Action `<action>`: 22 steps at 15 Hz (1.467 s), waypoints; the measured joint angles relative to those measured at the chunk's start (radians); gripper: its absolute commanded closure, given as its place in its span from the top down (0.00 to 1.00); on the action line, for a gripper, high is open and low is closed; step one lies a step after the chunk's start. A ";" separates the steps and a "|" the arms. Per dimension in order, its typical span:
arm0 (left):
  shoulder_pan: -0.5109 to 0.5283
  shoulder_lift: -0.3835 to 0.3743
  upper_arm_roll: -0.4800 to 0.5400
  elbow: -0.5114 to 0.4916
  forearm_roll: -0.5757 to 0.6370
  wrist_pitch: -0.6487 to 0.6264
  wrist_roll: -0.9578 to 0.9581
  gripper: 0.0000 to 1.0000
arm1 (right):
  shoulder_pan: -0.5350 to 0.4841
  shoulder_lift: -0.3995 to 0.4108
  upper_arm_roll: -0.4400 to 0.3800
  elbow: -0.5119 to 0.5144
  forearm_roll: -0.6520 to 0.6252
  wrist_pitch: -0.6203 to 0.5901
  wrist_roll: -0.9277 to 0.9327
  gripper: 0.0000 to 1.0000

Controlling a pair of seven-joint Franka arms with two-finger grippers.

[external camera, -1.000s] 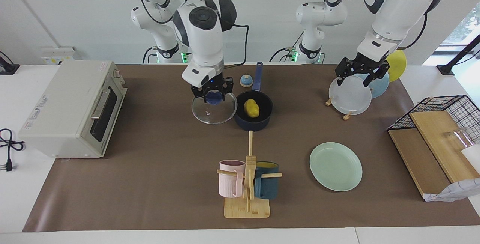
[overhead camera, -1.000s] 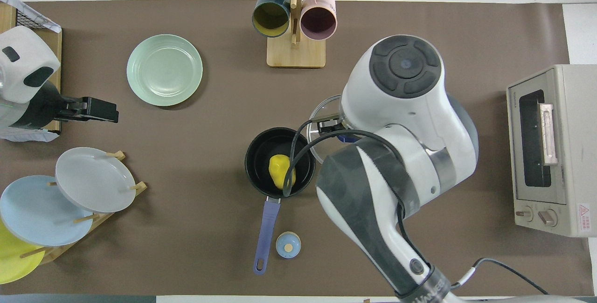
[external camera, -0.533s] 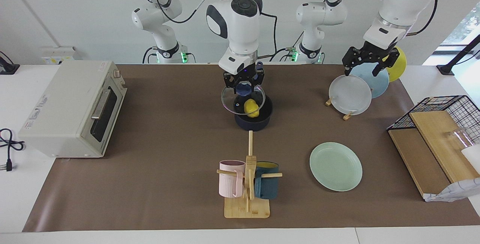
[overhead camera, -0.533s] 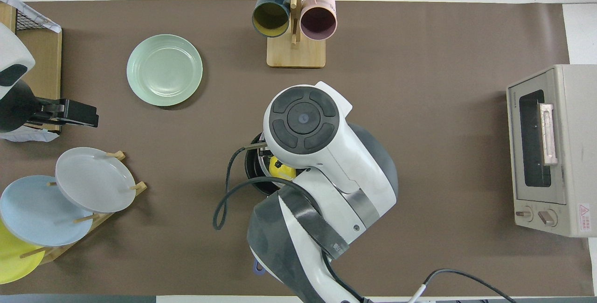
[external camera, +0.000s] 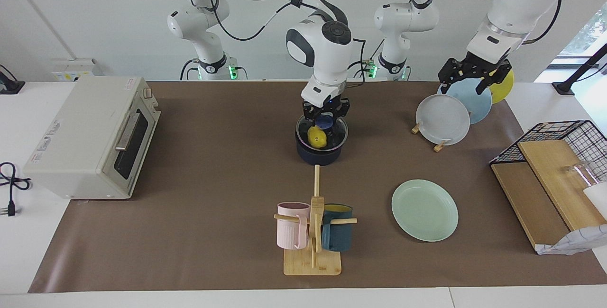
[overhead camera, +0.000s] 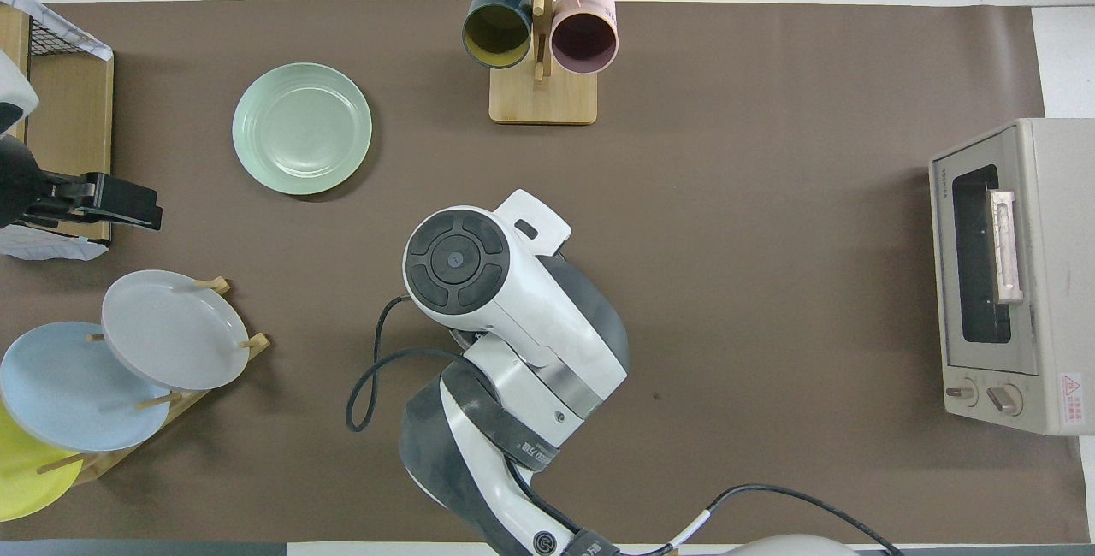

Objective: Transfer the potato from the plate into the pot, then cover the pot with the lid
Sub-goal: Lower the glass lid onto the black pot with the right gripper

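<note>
The dark navy pot (external camera: pixel 318 155) stands mid-table, nearer to the robots than the mug stand. Inside it, the yellow potato (external camera: pixel 317 137) shows through the clear glass lid (external camera: pixel 337 133), which is down at the pot's rim. My right gripper (external camera: pixel 325 118) is shut on the lid's blue knob (external camera: pixel 325 121). In the overhead view the right arm hides the pot, lid and potato. The mint-green plate (external camera: pixel 424 209) (overhead camera: pixel 301 128) lies bare toward the left arm's end. My left gripper (external camera: pixel 470 77) (overhead camera: pixel 128 202) hangs open near the plate rack, holding nothing.
A toaster oven (external camera: pixel 90 137) sits at the right arm's end. A wooden mug stand (external camera: pixel 313 232) with two mugs is farther from the robots than the pot. A rack of plates (external camera: pixel 446 118) and a wire basket with wooden boards (external camera: pixel 559 156) stand at the left arm's end.
My right gripper carried the lid from beside the pot, over it, and lowered it to the rim. My left gripper drew back and up near the plate rack.
</note>
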 measured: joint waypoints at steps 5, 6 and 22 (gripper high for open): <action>0.000 0.011 -0.004 0.004 0.001 -0.012 0.001 1.00 | -0.001 0.003 -0.005 -0.001 0.000 0.000 0.000 0.00; 0.000 0.011 -0.006 -0.009 0.001 -0.011 0.001 1.00 | -0.002 0.005 -0.006 -0.002 0.000 0.000 0.000 0.00; 0.000 -0.008 -0.015 -0.067 -0.012 0.012 -0.023 1.00 | -0.005 0.016 -0.006 -0.019 0.001 0.023 0.000 0.00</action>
